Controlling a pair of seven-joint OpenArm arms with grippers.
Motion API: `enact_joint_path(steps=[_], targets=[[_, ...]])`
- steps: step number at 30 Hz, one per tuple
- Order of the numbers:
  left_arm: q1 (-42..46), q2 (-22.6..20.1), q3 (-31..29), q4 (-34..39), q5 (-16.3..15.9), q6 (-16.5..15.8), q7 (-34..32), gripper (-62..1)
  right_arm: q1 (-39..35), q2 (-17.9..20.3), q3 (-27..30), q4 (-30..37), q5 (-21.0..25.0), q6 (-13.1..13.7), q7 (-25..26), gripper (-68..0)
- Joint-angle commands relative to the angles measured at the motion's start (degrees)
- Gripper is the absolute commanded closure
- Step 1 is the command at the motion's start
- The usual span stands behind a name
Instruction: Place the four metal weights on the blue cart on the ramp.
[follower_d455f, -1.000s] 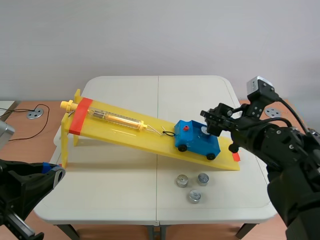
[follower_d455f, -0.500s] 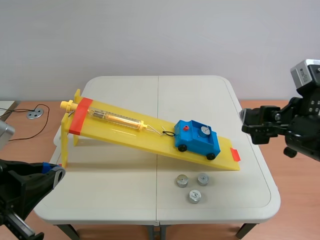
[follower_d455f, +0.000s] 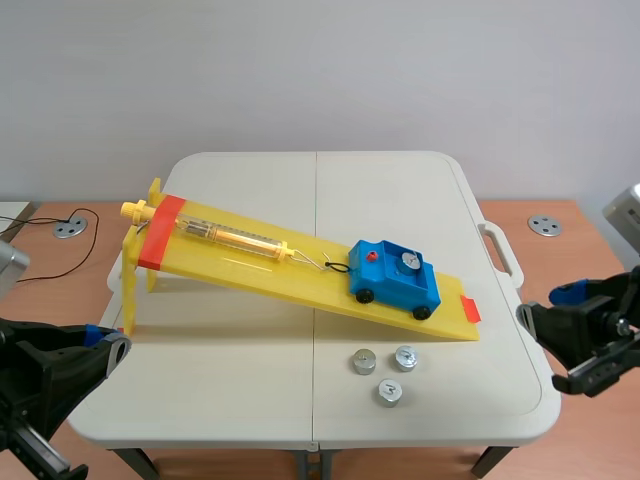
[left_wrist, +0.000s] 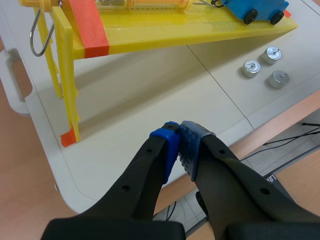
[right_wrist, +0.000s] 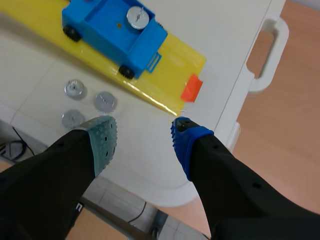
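One round silver metal weight (follower_d455f: 407, 261) (right_wrist: 136, 16) sits in the open tray of the blue four-wheeled cart (follower_d455f: 395, 279) (right_wrist: 115, 32). The cart stands low on the sloping yellow plastic ramp (follower_d455f: 300, 282), just uphill of the orange tape at its foot. A second ago the right gripper (follower_d455f: 545, 312) (right_wrist: 142, 135) hung right at that weight. It has since drawn off to the right and risen a little, and is now beside the right edge of the white folding table (follower_d455f: 400, 190), well apart from the cart. Weight and cart have not shifted.

Three loose weights (follower_d455f: 364, 361) (follower_d455f: 405, 357) (follower_d455f: 389, 392) lie clustered on the table, near the ramp's foot on the robot's side, where they were before. In the right wrist view they lie just ahead of the gripper's grey-green pad (right_wrist: 102, 135), with the cart farther ahead. The fingers stand partly open with nothing between them.

The left gripper (follower_d455f: 105, 340) (left_wrist: 179, 145) is unchanged at the table's near left corner. Its pads are pressed together on nothing. The ramp's raised end is ahead of it and the cart is far beyond.
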Motion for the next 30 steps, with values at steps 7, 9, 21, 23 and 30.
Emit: enact_joint_path(steps=[7,9,21,23,30], targets=[[-1.1,0.3,-0.9,3.8,-4.2,-1.4,-5.3,-3.8,4.6,2.6,-9.1,3.3,-5.2,1.4,8.4,-26.3],[-1.1,0.3,-0.9,3.8,-4.2,-1.4,-5.3,-3.8,5.9,2.1,-12.2,2.0,-8.1,-0.4,9.1,-26.3],[-1.1,0.3,-0.9,3.8,-4.2,-1.4,-5.3,-3.8,14.6,-4.4,-21.0,-9.9,-15.8,-4.1,12.6,-25.9],[-1.1,0.3,-0.9,3.8,-4.2,-1.4,-5.3,-3.8,15.8,-5.2,-22.4,-12.2,-17.3,-5.2,13.6,-25.9],[-1.1,0.3,-0.9,3.8,-4.2,-1.4,-5.3,-3.8,18.7,-7.7,-26.0,-18.1,-20.4,-8.0,15.1,-25.9]])
